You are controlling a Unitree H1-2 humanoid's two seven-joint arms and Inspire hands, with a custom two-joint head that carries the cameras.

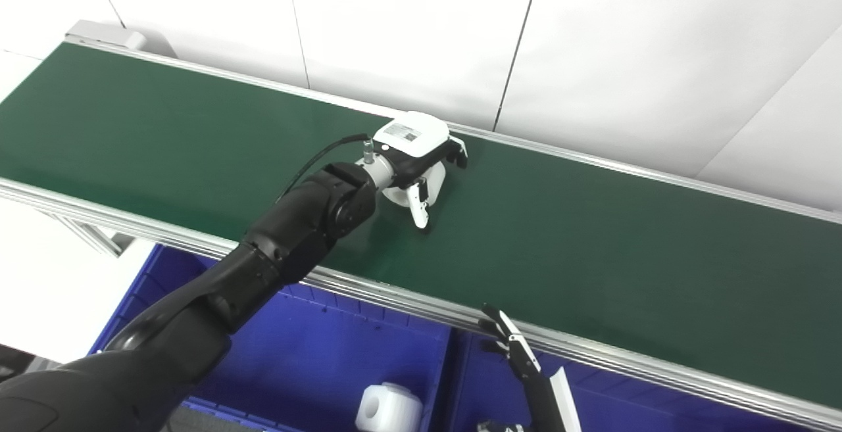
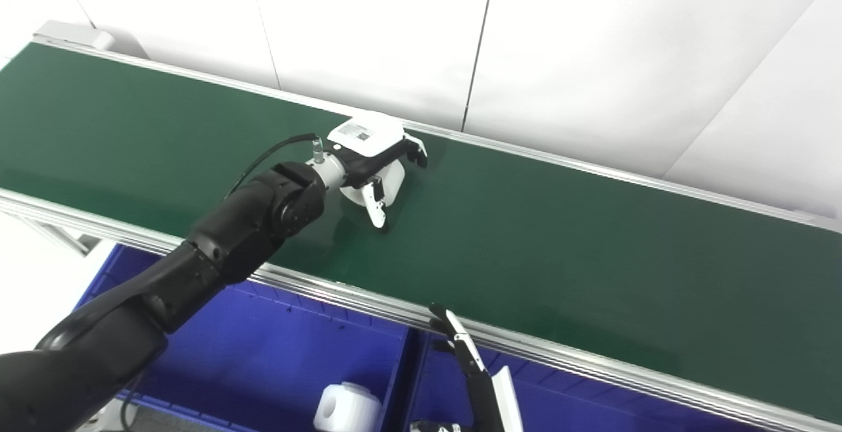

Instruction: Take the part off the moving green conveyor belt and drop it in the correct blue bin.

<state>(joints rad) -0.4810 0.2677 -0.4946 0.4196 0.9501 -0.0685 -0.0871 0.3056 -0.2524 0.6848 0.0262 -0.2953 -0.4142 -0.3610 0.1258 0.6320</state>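
Observation:
The green conveyor belt (image 1: 592,241) runs from upper left to lower right. My left hand (image 1: 421,156) lies on top of a white round part (image 1: 396,195) on the belt's middle. Its fingers and thumb are still spread open around the part, so the hand is not yet closed on it. The part still rests on the belt and is mostly hidden under the hand. My right hand (image 1: 520,356) shows only at the bottom edge, fingers straight and apart, empty, above the blue bins near the belt's front rail.
Two blue bins sit below the belt's front rail: the left bin (image 1: 309,346) holds a white part (image 1: 389,409), and the right bin (image 1: 631,406) is partly in view. A divider wall (image 1: 457,366) separates them. White wall panels stand behind the belt.

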